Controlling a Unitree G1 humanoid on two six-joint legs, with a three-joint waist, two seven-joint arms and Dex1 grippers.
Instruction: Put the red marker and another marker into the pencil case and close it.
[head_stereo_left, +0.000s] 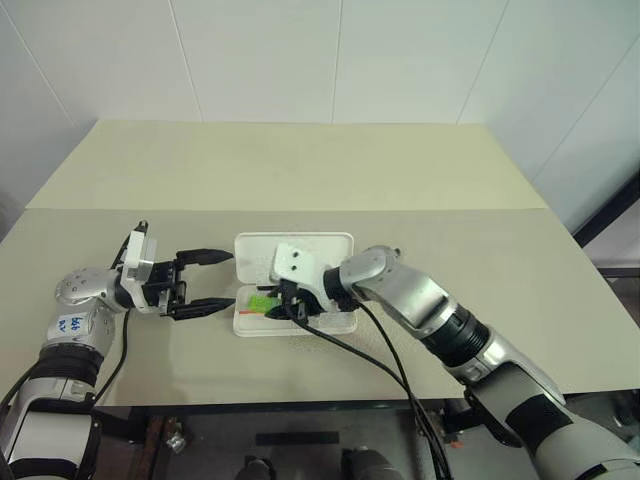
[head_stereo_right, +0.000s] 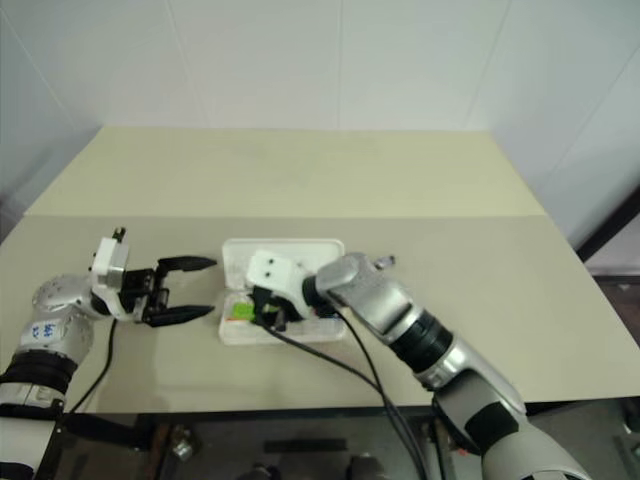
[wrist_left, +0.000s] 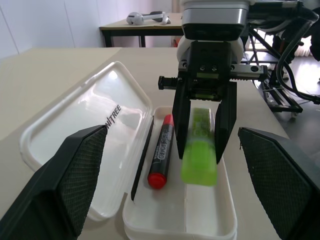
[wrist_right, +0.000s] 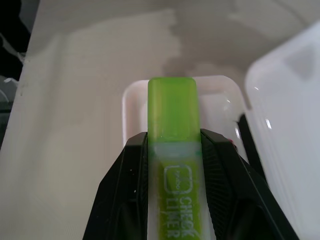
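Note:
The white pencil case (head_stereo_left: 300, 245) lies open in the middle of the table, its lid laid flat on the far side and its tray (wrist_left: 220, 220) towards me. The red marker (wrist_left: 161, 152) lies in the tray beside the hinge. My right gripper (head_stereo_left: 290, 305) is shut on another marker, the light-green highlighter (wrist_right: 172, 115), and holds it low in the tray, parallel to the red marker; I cannot tell whether it touches the bottom. My left gripper (head_stereo_left: 231, 279) stands open just left of the case, pointing at it, with nothing between its fingers.
The beige table (head_stereo_left: 300, 170) has free room behind the case and on both sides. Its front edge (head_stereo_left: 300, 400) runs close below the case. A black cable (head_stereo_left: 360, 360) hangs from my right wrist over that edge.

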